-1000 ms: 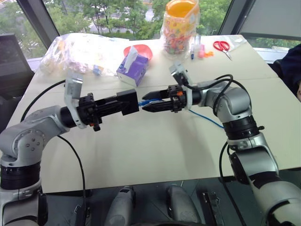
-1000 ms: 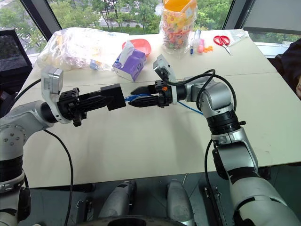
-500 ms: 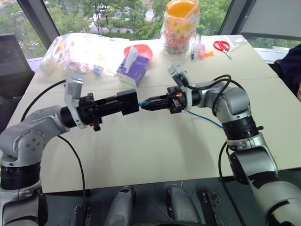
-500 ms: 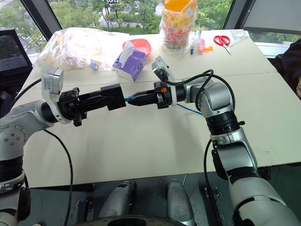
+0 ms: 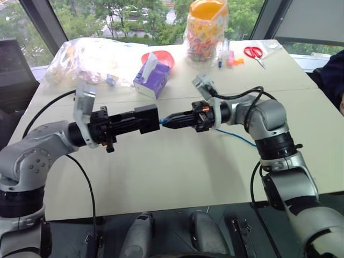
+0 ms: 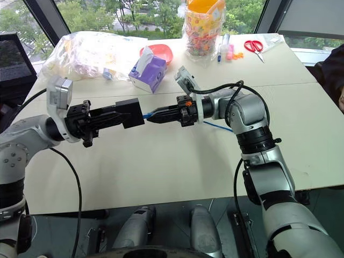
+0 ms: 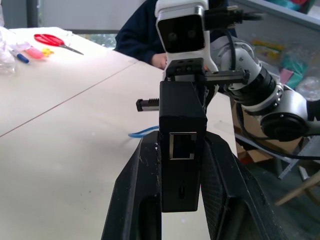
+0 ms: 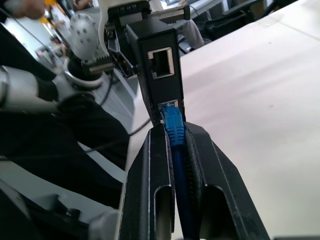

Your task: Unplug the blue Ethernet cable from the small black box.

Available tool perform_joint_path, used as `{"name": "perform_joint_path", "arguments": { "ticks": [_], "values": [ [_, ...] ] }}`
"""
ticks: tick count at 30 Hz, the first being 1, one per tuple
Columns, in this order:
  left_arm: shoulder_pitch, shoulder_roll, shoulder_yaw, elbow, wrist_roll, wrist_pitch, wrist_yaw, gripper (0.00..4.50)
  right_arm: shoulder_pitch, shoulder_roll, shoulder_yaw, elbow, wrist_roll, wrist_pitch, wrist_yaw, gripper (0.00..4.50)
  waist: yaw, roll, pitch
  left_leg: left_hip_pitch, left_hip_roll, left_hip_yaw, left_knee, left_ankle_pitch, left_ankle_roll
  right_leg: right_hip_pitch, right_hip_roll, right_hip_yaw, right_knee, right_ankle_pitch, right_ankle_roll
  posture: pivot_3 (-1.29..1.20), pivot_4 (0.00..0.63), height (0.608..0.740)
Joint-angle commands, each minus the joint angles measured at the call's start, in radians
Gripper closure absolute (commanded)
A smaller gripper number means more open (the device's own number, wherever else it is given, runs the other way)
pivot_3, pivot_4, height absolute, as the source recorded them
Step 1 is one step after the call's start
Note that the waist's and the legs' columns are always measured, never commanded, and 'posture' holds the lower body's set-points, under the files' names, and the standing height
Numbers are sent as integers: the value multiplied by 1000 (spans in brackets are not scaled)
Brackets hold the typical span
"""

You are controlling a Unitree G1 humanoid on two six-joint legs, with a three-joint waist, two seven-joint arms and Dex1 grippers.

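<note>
Two grippers meet in mid-air above the pale tabletop (image 5: 161, 177). The right gripper (image 8: 175, 145) is clenched on the thin, bright blue Ethernet cable (image 8: 174, 131), pinching it just behind its plug, which still sits in the lower port of the small matte black plastic box (image 8: 156, 70). The left gripper (image 7: 181, 165) clamps that box between its two black fingers (image 7: 135, 185), holding it level, port side facing the right gripper.

Relative to the box, the cable runs away to the robot's right, behind the right gripper, and trails onto the table (image 5: 236, 137). A purple tissue box (image 5: 152, 78) stands well behind the black box.

Judging by look, the cord is light and limp, so pulling on it alone would only stretch it; the stiff boot at the plug is the right place to grip, likely with its latch tab pressed. The box seems light and smooth, so it could slip if tugged hard.
</note>
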Motion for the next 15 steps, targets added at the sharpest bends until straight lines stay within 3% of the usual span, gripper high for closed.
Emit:
{"name": "perform_joint_path", "arguments": {
  "ticks": [1, 10, 15],
  "values": [
    [9, 18, 7, -45, -37, 20, -11, 4039, -53, -10, -89, -83, 116, 79, 2, 4442, 0, 0, 0, 0, 0, 0, 0, 0, 0, 0, 0, 0, 0, 0, 0, 0, 150, 726],
    [21, 32, 12, -54, -79, 32, -1, 4039, -65, 28, -173, -152, 261, 230, -65, 4442, 0, 0, 0, 0, 0, 0, 0, 0, 0, 0, 0, 0, 0, 0, 0, 0, 150, 726],
    [46, 66, 46, -61, -114, 43, -6, 4039, -54, -6, -165, -80, 223, 208, -55, 4442, 0, 0, 0, 0, 0, 0, 0, 0, 0, -1, 0, 0, 0, 0, 0, 0, 150, 726]
  ]
}}
